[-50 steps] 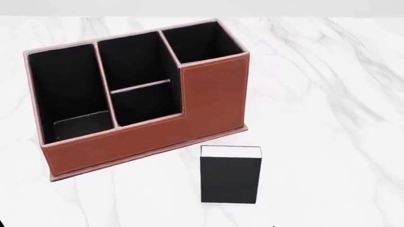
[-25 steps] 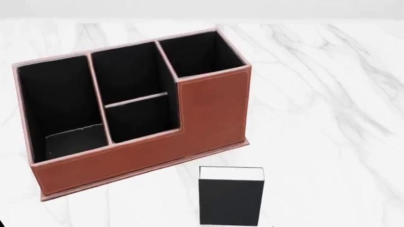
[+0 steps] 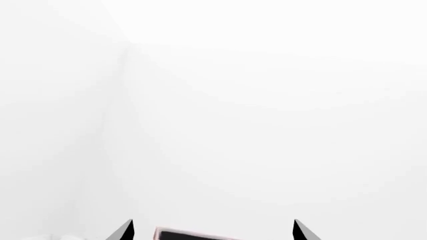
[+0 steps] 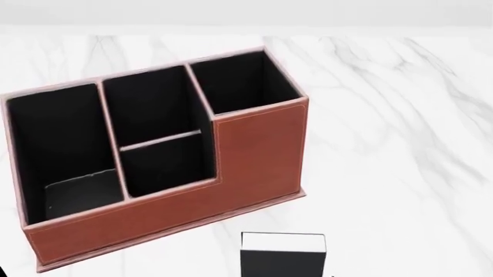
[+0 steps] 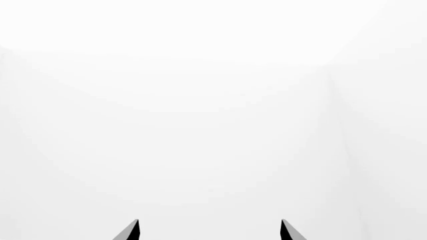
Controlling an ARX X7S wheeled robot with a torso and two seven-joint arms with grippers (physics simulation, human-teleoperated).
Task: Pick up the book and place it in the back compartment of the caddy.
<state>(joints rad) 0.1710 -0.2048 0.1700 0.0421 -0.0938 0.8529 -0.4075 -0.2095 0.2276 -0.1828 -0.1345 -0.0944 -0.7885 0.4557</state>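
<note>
Small black hardcover book (image 4: 282, 259) with white page edges upright on white marbled bench (image 4: 385, 144), just in front of reddish-brown leather caddy (image 4: 254, 156), apart from it. Squarish back compartment (image 4: 150, 101) black-lined. Left pincer (image 3: 212, 231) and right pincer (image 5: 209, 231) both spread wide, gripping nothing.

You have a white marble tabletop (image 4: 385, 115) with grey veins; the caddy (image 4: 254, 167) sits on it; the book (image 4: 282, 257) stands just before the caddy's tall end.
</note>
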